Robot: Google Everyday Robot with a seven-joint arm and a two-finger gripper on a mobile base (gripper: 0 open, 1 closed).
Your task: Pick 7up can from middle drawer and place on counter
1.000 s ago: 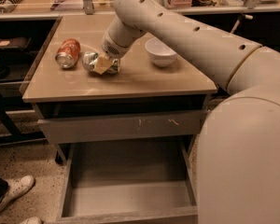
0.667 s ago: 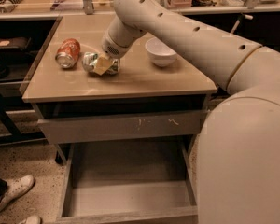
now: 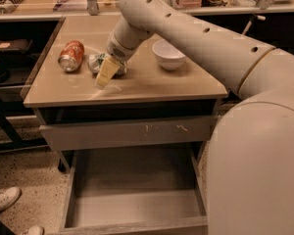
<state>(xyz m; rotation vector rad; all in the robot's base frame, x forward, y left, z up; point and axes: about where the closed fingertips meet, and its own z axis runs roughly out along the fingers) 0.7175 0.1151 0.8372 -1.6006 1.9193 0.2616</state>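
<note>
The 7up can (image 3: pixel 94 62), green and silver, lies on its side on the tan counter (image 3: pixel 152 87), left of centre. My gripper (image 3: pixel 106 71) is right at the can, reaching down from the big beige arm. Its fingers are open, and one yellowish finger (image 3: pixel 107 73) stands in front of the can, its tip close to the counter top. The other finger is hidden behind the can. The middle drawer (image 3: pixel 137 204) is pulled out below the counter, and its grey floor is bare.
An orange-red soda can (image 3: pixel 71 55) lies just left of the 7up can. A white bowl (image 3: pixel 169 54) stands to its right. A shut grey drawer front with scuffs (image 3: pixel 127 131) sits under the counter. My arm's body fills the right side. A person's shoe (image 3: pixel 5 199) is at lower left.
The near finger has swung out toward the counter's front edge, away from the can. The can stays on the counter.
</note>
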